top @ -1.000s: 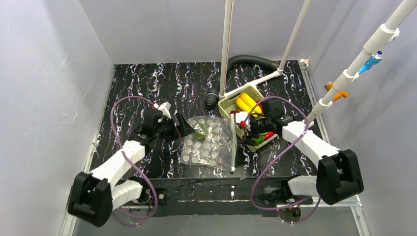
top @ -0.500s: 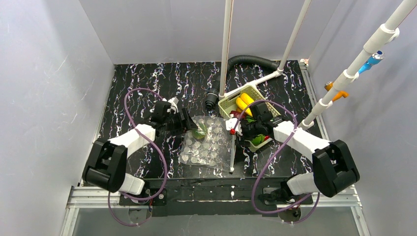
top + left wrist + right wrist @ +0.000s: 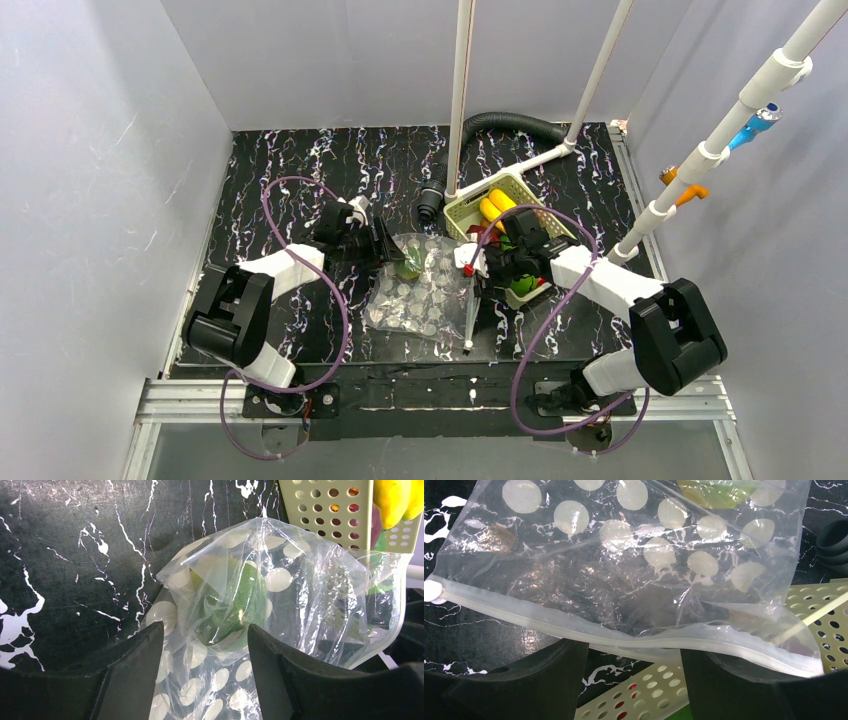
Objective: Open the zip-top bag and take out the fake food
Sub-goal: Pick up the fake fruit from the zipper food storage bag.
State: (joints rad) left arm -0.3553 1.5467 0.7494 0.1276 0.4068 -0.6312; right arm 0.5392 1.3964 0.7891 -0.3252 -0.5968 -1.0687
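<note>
done: i see yellow plastic banana (image 3: 496,208) in pale green slotted basket (image 3: 458,212) | to do: green round piece (image 3: 227,607) inside clear dotted zip-top bag (image 3: 420,292) | left gripper (image 3: 205,650), right gripper (image 3: 634,666): both spread astride bag

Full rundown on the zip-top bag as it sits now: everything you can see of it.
The zip-top bag is clear, crinkly thin plastic printed with white dots, lying slumped on the black marbled table. A pale zip strip with a white slider runs along its right edge, beside the basket; whether it is sealed is unclear. A green toy piece bulges inside its far left corner, between the fingers of the left gripper. The right gripper straddles the zip edge.
</note>
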